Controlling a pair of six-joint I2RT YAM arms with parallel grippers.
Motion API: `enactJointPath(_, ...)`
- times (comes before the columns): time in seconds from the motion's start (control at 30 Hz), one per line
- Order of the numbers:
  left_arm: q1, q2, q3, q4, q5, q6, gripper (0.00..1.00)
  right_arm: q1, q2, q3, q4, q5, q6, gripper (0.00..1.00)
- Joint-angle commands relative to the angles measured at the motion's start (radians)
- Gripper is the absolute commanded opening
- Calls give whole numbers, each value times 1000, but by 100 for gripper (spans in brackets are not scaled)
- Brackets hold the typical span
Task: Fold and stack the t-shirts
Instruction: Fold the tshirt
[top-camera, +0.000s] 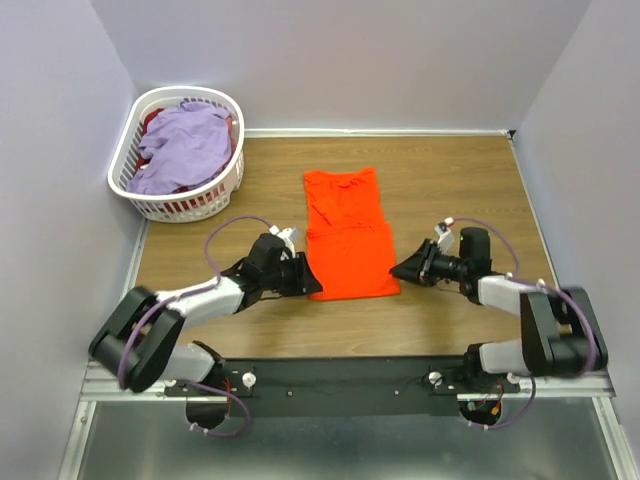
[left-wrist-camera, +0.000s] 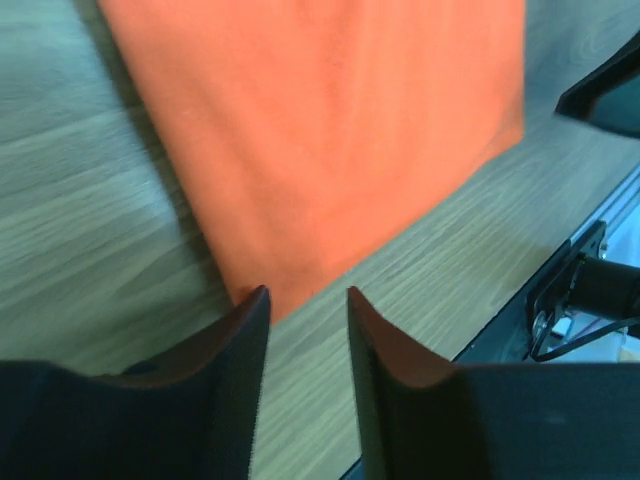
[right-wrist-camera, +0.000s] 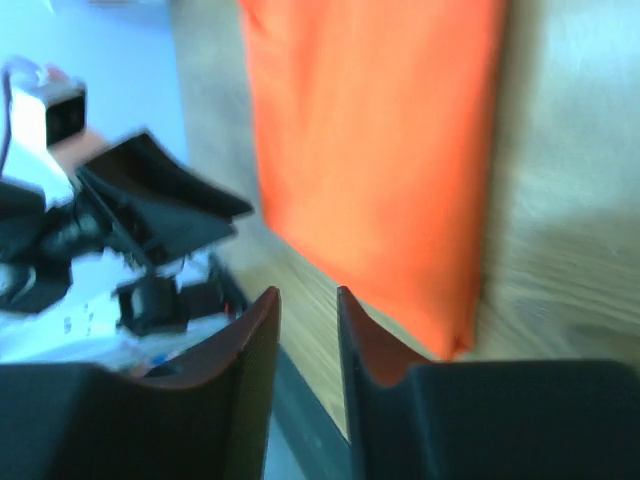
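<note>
The orange t-shirt (top-camera: 347, 232) lies on the table folded into a long strip, its near part doubled over. My left gripper (top-camera: 312, 284) is open and empty at the strip's near left corner (left-wrist-camera: 262, 300), fingertips just short of the cloth. My right gripper (top-camera: 397, 270) is open and empty at the near right corner (right-wrist-camera: 452, 340). The orange cloth also fills the left wrist view (left-wrist-camera: 320, 130) and the right wrist view (right-wrist-camera: 380, 150). A lavender t-shirt (top-camera: 185, 148) lies heaped in the basket.
A white slotted laundry basket (top-camera: 215, 197) stands at the back left with the lavender shirt over dark red cloth (top-camera: 160, 118). The black base rail (top-camera: 350, 375) runs along the table's near edge. Walls close in on both sides.
</note>
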Motion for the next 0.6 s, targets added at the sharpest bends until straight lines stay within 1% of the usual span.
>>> enactJointPath(0.0,5,-190,40,-185,-160,36,51,14,-277,169,-548,273,-184,41)
enactJointPath(0.03,5,-219,49,-232,-186,46,57,15,-342,192,-610,374,-211,45)
enactJointPath(0.07,6,-265,71,-303,-214,52,59,18,-365,217,-666,423,-218,51)
enactJointPath(0.1,6,-284,82,-338,-267,66,67,24,-379,261,-750,495,-234,53)
enactJointPath(0.13,6,-301,89,-395,-295,71,73,32,-382,280,-787,529,-238,55)
enactJointPath(0.17,5,-316,98,-423,-320,75,78,40,-375,301,-824,563,-239,58)
enactJointPath(0.2,5,-342,114,-446,-379,83,81,73,-365,332,-877,624,-241,60)
enactJointPath(0.23,3,-353,121,-469,-403,89,86,98,-350,349,-898,657,-239,61)
enactJointPath(0.27,3,-364,128,-507,-420,92,86,125,-336,363,-918,690,-236,62)
enactJointPath(0.3,3,-380,141,-526,-450,89,91,186,-303,375,-950,762,-232,63)
enactJointPath(0.33,3,-388,146,-539,-460,89,97,214,-283,396,-964,793,-222,63)
enactJointPath(0.37,2,-399,154,-555,-458,94,98,262,-241,404,-981,833,-218,64)
enactJointPath(0.57,-9,-405,155,-572,-458,79,98,345,-115,416,-979,881,-193,61)
